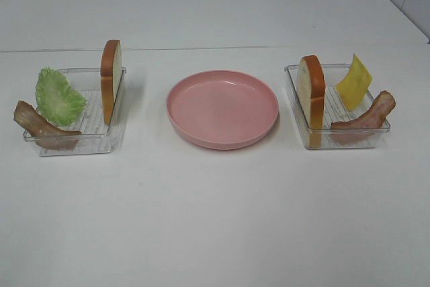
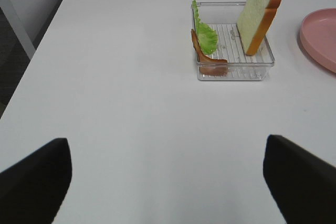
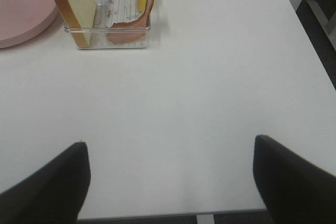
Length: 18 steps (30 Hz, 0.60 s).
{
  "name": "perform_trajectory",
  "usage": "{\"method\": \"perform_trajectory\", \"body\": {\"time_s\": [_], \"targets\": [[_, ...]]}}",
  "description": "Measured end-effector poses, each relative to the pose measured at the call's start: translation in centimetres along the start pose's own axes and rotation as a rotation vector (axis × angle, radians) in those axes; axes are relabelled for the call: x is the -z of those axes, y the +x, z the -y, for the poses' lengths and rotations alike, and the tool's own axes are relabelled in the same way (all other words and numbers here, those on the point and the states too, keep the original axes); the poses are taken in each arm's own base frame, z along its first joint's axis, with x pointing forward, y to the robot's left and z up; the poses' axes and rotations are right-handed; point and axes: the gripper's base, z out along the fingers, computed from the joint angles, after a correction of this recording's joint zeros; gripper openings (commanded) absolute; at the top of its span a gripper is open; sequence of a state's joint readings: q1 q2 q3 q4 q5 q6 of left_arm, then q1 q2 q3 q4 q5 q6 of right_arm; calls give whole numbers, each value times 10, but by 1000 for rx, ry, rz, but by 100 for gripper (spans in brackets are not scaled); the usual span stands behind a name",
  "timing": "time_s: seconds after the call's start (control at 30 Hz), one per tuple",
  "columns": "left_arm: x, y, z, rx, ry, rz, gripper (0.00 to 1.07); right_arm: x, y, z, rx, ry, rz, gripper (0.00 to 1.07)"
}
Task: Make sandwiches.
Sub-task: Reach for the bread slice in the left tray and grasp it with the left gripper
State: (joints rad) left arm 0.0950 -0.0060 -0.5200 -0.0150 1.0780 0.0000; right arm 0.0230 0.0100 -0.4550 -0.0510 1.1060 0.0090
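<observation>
No stacked sandwich shows; the parts lie in two clear trays. In the left tray (image 1: 101,140) a bread slice (image 1: 111,75) stands on edge beside a green lettuce leaf (image 1: 57,95) and a brown bacon strip (image 1: 40,126). The right tray (image 1: 295,78) holds another upright bread slice (image 1: 312,92), a yellow cheese square (image 1: 354,82) and a bacon strip (image 1: 366,117). My left gripper (image 2: 167,179) is open, well short of its tray (image 2: 236,72). The right gripper (image 3: 170,179) is open too, far from its tray (image 3: 107,43). Neither holds anything. Both are outside the high view.
A pink round plate (image 1: 222,108) sits between the trays, empty. The white table's near edge (image 3: 210,213) runs just under the right gripper, and its left edge (image 2: 31,61) lies beside the left arm.
</observation>
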Motion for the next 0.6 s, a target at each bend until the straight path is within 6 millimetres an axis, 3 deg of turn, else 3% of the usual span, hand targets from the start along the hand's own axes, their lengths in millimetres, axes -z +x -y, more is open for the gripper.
{"method": "perform_trajectory", "body": {"time_s": [0.6], "targets": [[0, 0, 0, 0, 0, 0, 91, 0, 0, 0, 0, 0, 1, 83]]}}
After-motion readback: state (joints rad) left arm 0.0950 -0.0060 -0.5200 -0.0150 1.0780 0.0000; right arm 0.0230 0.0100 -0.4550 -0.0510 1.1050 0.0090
